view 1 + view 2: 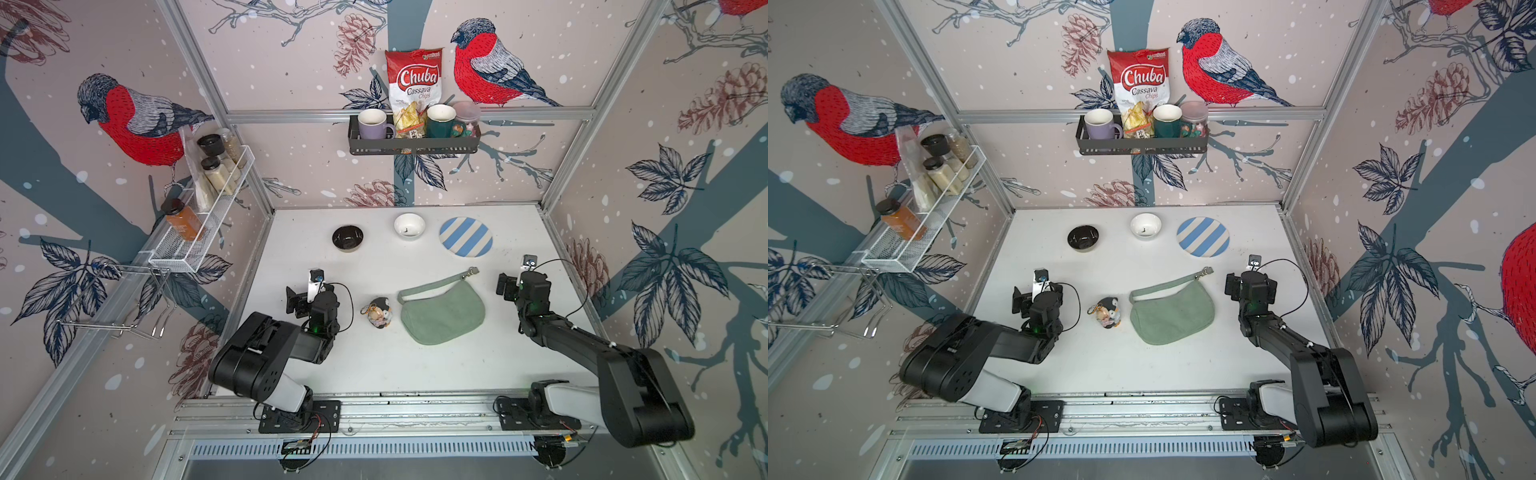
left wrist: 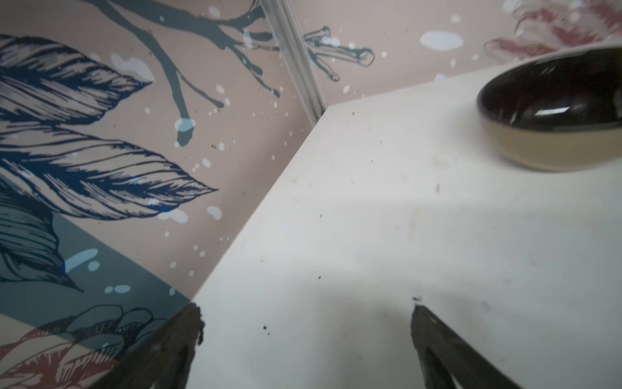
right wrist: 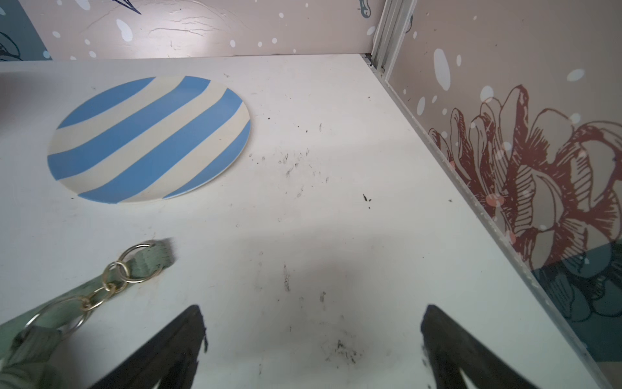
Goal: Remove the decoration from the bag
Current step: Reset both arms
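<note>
Sitting loose on the white table [image 1: 374, 365], the plush penguin keychain [image 1: 379, 312] lies just beside the sage-green handbag [image 1: 442, 318], not touching it, well apart from the strap rings [image 3: 116, 272]. Left gripper [image 2: 306, 313] and right gripper [image 3: 314, 313] both gape wide, empty, flanking the pair. Penguin and bag are both still on the table, left to grasp.

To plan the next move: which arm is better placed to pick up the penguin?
Left. The left fingers, open, are nearer the penguin; the bag lies between the penguin and the right fingers.
</note>
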{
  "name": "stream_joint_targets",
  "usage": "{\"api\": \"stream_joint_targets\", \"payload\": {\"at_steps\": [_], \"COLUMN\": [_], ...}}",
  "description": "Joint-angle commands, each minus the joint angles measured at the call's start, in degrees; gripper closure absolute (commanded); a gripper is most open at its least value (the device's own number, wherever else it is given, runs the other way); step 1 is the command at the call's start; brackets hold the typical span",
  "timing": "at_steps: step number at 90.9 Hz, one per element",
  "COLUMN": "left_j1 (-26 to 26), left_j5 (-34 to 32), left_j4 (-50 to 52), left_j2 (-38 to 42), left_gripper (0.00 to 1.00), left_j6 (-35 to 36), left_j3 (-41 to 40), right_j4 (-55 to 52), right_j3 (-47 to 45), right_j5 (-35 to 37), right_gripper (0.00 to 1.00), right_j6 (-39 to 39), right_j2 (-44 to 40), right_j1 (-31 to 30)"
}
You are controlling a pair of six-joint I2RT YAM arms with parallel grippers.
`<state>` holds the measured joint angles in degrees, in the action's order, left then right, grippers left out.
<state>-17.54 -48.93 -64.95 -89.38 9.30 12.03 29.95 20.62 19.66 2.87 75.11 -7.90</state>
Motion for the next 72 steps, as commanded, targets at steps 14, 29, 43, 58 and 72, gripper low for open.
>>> {"api": "stream_joint_targets", "payload": {"at_steps": [14, 29, 43, 58, 72], "left_j1": [3.0, 10.2, 10.6, 10.6, 10.5], "left_j5": [11.7, 21.8, 23.0, 22.6, 21.9], "left_j4": [-9.6, -7.3, -4.9, 6.2, 8.1], "left_j2": [-0.2, -1.7, -1.1, 0.0, 0.1], "left_gripper": [0.04, 0.04, 0.04, 0.04, 0.03], "left_j6": [-1.4, -7.9, -8.1, -8.2, -8.4], "left_j3": [0.4, 1.1, 1.9, 6.9, 7.9], "right_j4": [10.8, 32.5, 21.4, 20.5, 20.3], "right_j3": [0.9, -5.1, -0.2, 0.2, 0.3], "right_j5": [-3.6, -10.0, -12.5, -11.2, -10.7], "right_gripper": [0.00, 0.00, 0.00, 0.00, 0.00], "right_j6": [0.8, 4.4, 3.0, 2.1, 2.0], "right_j2": [2.1, 12.1, 11.1, 11.2, 11.0], "right_j1": [3.4, 7.6, 7.3, 6.3, 6.0]}}
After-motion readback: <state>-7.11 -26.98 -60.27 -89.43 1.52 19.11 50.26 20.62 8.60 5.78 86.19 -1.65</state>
